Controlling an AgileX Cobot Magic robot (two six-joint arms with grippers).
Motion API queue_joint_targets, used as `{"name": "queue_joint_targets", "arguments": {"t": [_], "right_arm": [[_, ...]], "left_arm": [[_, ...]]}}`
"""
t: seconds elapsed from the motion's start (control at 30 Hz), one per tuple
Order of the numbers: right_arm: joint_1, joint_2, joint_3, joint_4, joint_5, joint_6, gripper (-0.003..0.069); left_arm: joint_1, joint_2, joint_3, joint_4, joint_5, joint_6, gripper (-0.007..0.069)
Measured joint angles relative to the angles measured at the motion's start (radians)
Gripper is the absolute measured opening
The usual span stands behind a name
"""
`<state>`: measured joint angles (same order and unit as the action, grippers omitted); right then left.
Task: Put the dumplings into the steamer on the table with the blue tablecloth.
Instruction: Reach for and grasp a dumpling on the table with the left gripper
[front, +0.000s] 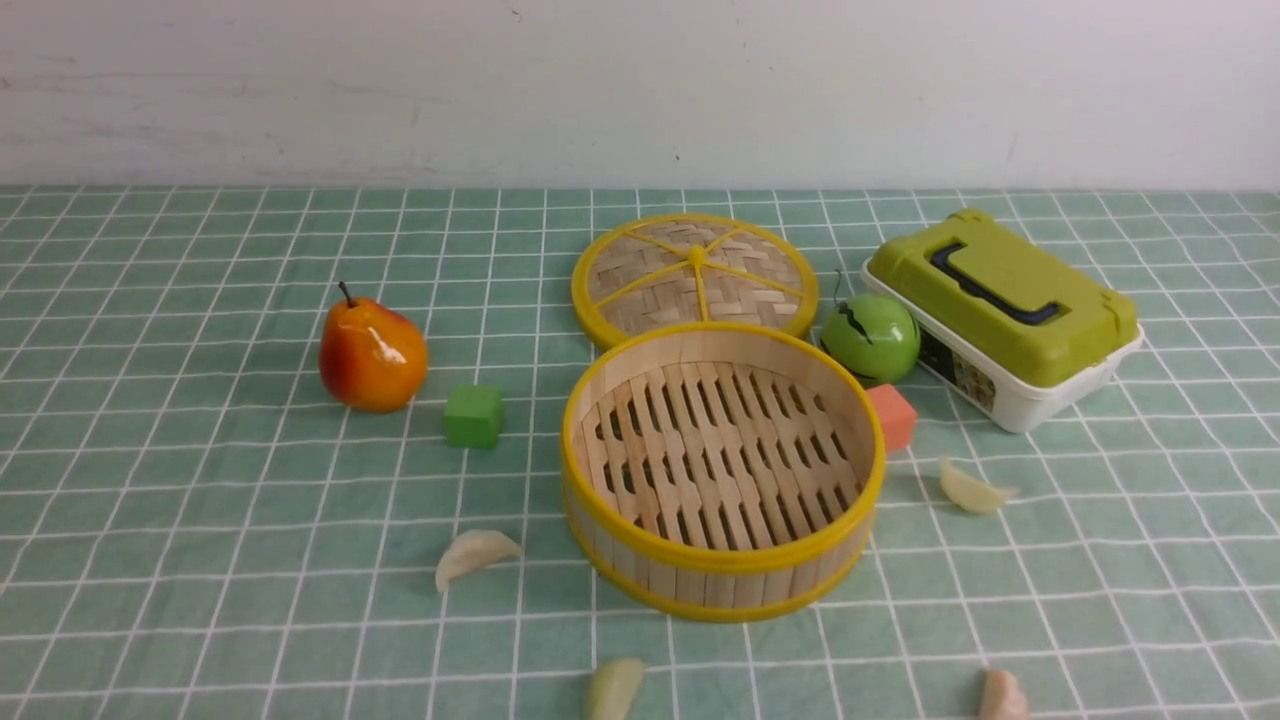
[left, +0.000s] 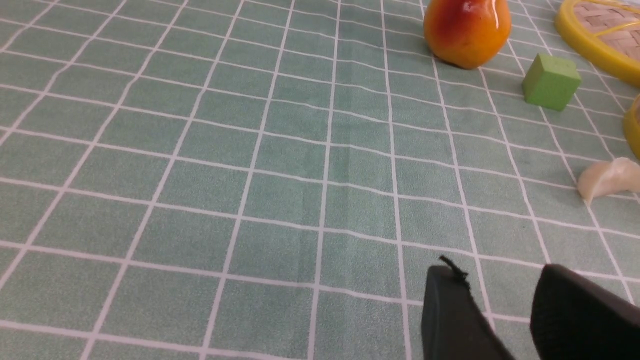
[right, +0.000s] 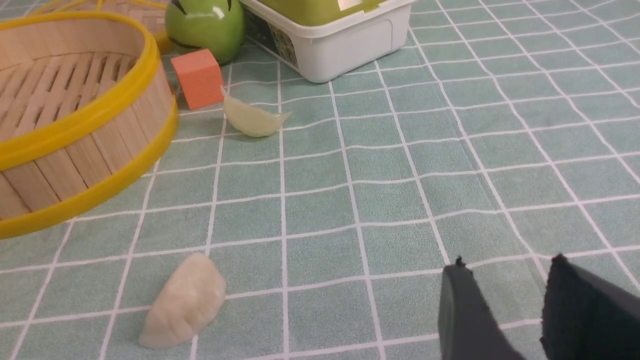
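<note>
Parted partway and gripping nothing: so with the left pincer (left: 500, 282) and so with the right pincer (right: 507, 272), each low over bare cloth, only grid lines visible in the gap. Underneath everything, the table with the blue tablecloth (front: 200, 470). At its middle, upright and open-topped, the steamer (front: 700, 585), with nothing on its slatted floor. To the right and farther back, a green-lidded white box (front: 1000, 310); straight behind the steamer, flat on the cloth, the woven lid (front: 695, 275). Well off to the left, an orange pear (front: 372, 352); between lid and box, a green apple (front: 870, 338). Then a green cube (front: 473, 415) left of the steamer and an orange cube (front: 892, 415) just beside its right wall. Smallest, and central to the job: one dumpling (front: 475, 555) near the steamer's front left, a second dumpling (front: 972, 490) to its right past the orange cube, a third dumpling (front: 615, 688) and a fourth dumpling (front: 1003, 695) at the near edge of the front view. None inside yet, so by the look of it no part done: all four left to lift and drop in, likely starting with the closest to each pincer.
</note>
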<state>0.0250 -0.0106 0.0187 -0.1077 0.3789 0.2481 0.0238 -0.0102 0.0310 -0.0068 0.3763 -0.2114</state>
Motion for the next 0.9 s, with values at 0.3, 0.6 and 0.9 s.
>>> {"name": "queue_joint_targets", "arguments": {"t": [0.3,0.6,0.9], "right_arm": [[0.000,0.000,0.000,-0.001,-0.004,0.000,0.0240],[0.000,0.000,0.008,-0.001,-0.059,0.000,0.0240],[0.000,0.000,0.008,-0.001,-0.063,0.000,0.0240]], "left_arm": [[0.000,0.000,0.000,0.000,0.000,0.000,0.0237],[0.000,0.000,0.000,0.000,0.000,0.000,0.0237],[0.000,0.000,0.000,-0.049,-0.033,0.000,0.0237]]}}
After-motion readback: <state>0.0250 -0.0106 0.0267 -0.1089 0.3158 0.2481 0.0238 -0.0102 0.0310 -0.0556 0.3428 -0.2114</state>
